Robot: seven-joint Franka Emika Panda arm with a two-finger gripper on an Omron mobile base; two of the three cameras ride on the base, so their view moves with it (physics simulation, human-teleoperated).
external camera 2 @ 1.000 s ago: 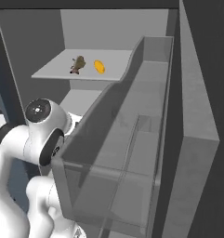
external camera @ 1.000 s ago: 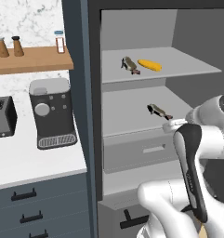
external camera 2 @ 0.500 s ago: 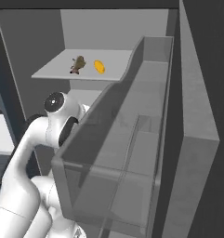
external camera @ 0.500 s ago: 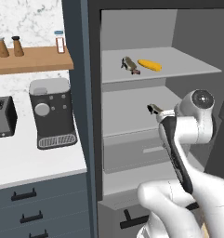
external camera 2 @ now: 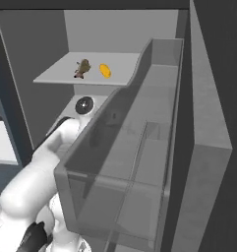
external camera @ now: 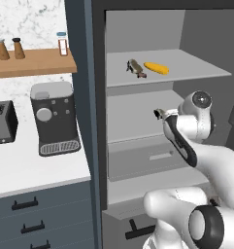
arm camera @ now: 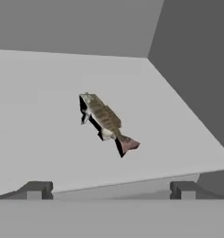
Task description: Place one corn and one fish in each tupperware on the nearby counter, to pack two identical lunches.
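Hand view — fish beyond spread fingers

A black and silver coffee machine stands on the white worktop, with a black toaster to its left at the frame edge. Above them a wooden wall shelf carries 3 small shakers, and a tall open cabinet with grey shelves stands to the right.

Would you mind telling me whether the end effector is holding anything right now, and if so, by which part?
Nothing is held. The end effector is open, and the fish lies on the shelf ahead of its fingertips, untouched.
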